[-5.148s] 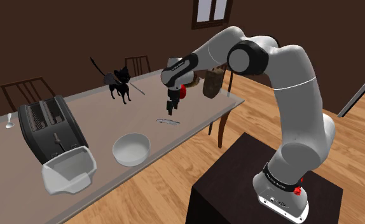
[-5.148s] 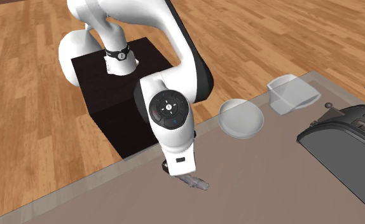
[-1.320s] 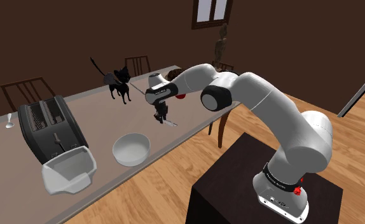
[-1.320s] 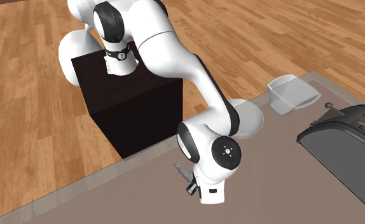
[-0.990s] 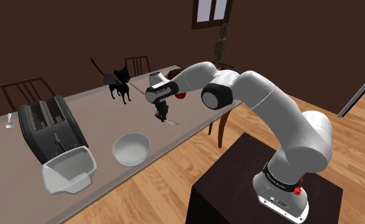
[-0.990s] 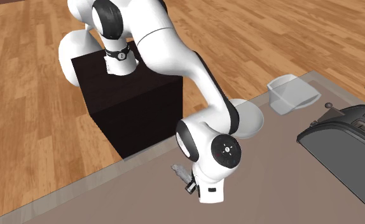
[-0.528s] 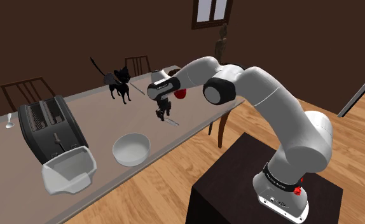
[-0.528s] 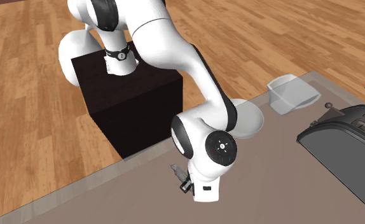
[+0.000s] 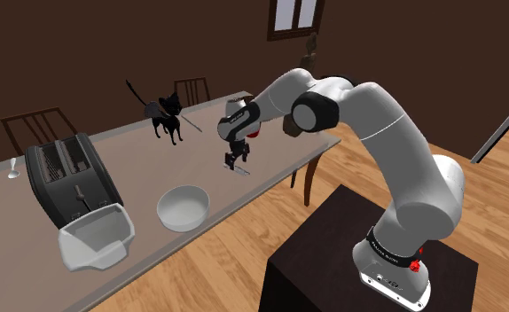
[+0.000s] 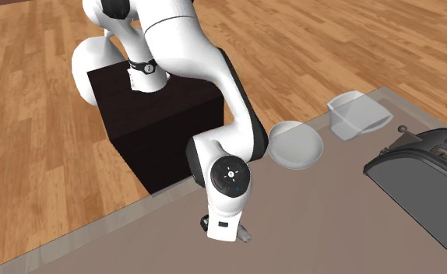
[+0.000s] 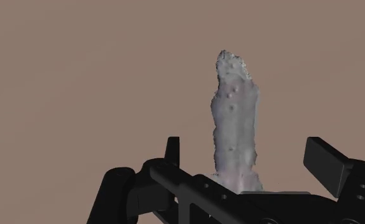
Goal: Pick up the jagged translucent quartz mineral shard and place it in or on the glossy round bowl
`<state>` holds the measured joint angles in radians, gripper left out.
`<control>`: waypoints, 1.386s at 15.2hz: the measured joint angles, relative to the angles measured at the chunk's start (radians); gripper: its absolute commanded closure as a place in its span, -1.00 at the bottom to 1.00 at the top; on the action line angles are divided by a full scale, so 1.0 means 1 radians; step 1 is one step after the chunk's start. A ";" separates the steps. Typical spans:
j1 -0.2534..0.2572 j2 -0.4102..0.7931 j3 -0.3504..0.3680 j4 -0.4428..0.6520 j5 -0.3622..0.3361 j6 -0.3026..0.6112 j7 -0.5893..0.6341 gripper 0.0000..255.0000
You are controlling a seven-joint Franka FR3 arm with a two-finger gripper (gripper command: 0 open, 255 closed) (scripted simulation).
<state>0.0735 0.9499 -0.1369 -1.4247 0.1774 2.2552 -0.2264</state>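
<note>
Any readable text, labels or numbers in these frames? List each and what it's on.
No text can be read.
Dark band at the arm's base: pale marks, too small to read.
Round joint cap: tiny marks, too small to read.
Toaster: no label visible.

Long grey-brown table [image 9: 129, 164], black toaster [image 9: 71, 177] on top — white tub [image 9: 96, 237] just beside it. White round bowl [image 9: 183, 207] near the tub; black cat figurine [image 9: 167, 117] standing well apart.

Brown walls [image 9: 84, 44], plank floor [image 9: 474, 80], small window [image 9: 290, 13], chairs [image 9: 191, 86]
</note>
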 measured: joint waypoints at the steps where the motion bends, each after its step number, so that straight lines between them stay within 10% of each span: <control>1: -0.001 0.007 0.001 -0.003 0.001 0.010 -0.001 -1.00; 9: -0.001 0.033 0.004 0.005 0.004 0.028 -0.001 -1.00; 10: -0.001 0.033 0.004 0.005 0.004 0.028 -0.001 1.00; 21: -0.004 0.019 -0.001 0.002 0.003 0.027 -0.001 1.00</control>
<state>0.0698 0.9688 -0.1379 -1.4232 0.1803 2.2824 -0.2271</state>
